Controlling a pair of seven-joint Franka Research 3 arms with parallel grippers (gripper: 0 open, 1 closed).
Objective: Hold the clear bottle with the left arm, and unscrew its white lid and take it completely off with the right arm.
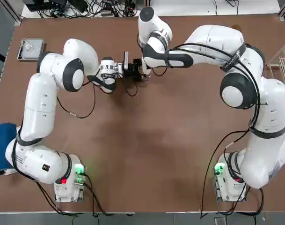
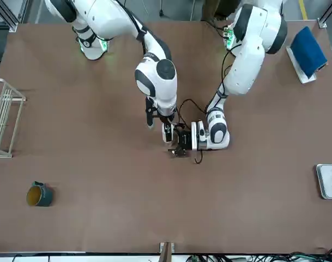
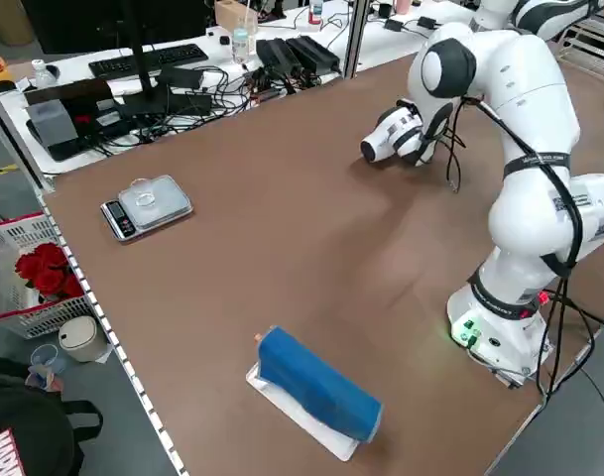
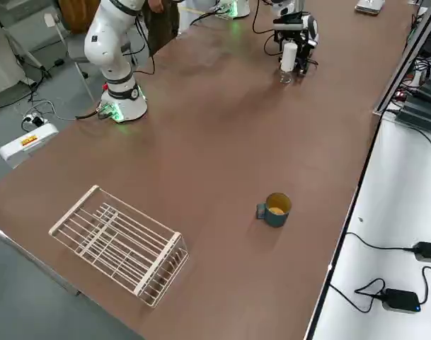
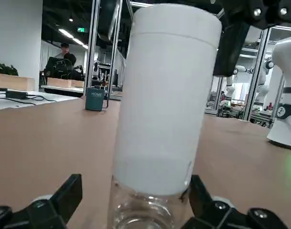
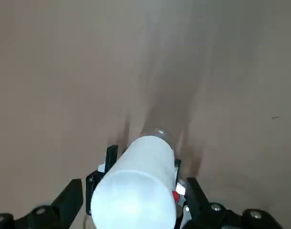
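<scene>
My digital scale [image 1: 32,49] sits far left, the teal mug [image 4: 274,210] and wire rack [image 4: 122,244] off right. Bare brown table [image 1: 147,154] spreads between my arm bases, well inside the edges. My left gripper [image 5: 136,183] is closed on the clear bottle [image 4: 286,76]; my right gripper [image 6: 135,183], wide open, straddles its white lid [image 4: 289,57].
</scene>
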